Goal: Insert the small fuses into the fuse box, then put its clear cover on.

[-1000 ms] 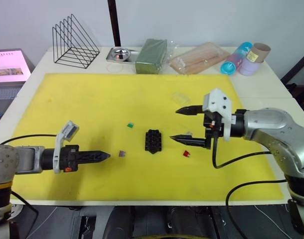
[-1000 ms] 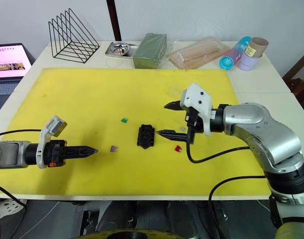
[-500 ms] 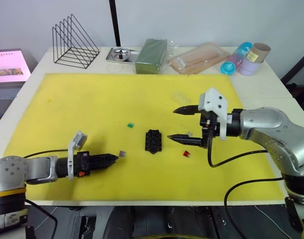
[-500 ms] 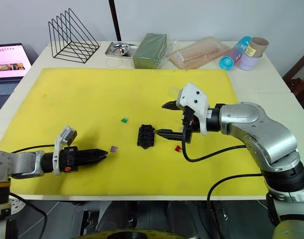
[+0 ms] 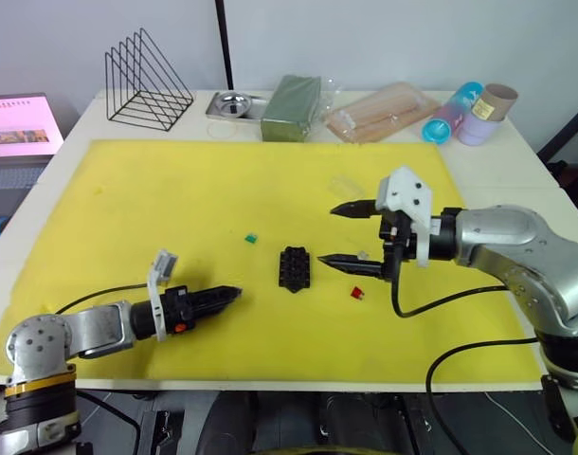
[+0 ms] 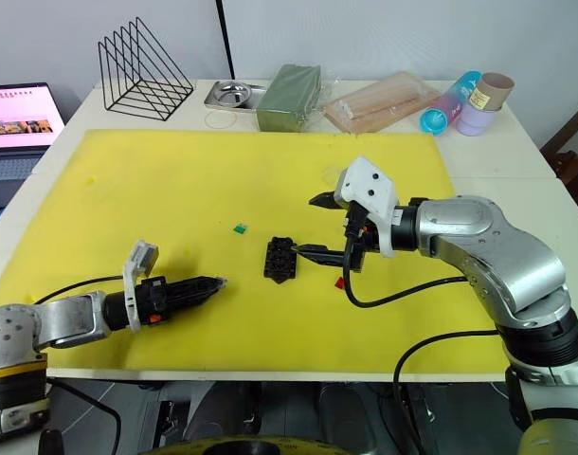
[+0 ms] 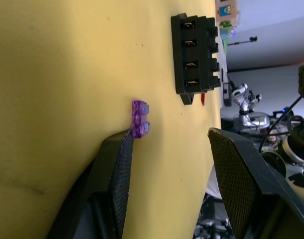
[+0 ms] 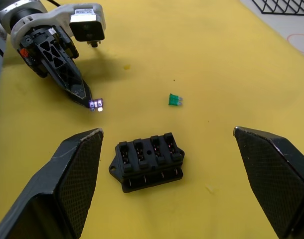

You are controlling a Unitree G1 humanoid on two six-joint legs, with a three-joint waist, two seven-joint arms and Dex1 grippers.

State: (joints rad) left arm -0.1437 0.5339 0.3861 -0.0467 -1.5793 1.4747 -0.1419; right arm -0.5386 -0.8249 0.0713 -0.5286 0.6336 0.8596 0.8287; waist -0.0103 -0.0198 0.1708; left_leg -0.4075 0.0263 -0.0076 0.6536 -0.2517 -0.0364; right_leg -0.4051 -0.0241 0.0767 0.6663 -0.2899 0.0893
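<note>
The black fuse box (image 5: 294, 268) lies mid-mat on the yellow mat (image 5: 156, 190). A purple fuse (image 7: 140, 118) lies to its left, touching the tip of one finger (image 7: 117, 169) of my left gripper (image 5: 234, 292), which is open, with the fuse outside the gap. A green fuse (image 5: 252, 238) lies further back and a red fuse (image 5: 356, 293) right of the box. My right gripper (image 5: 327, 234) hovers open just right of the box with nothing in it. The clear cover (image 5: 341, 185) rests faintly behind it.
Along the table's back edge stand a wire rack (image 5: 147, 78), a metal dish (image 5: 234, 104), a dark green block (image 5: 291, 95), a clear bag of sticks (image 5: 379, 112) and cups (image 5: 469, 112). A laptop (image 5: 19, 123) sits at the far left.
My left gripper has moved down and right until its fingertip reached the purple fuse. The right gripper has barely moved.
</note>
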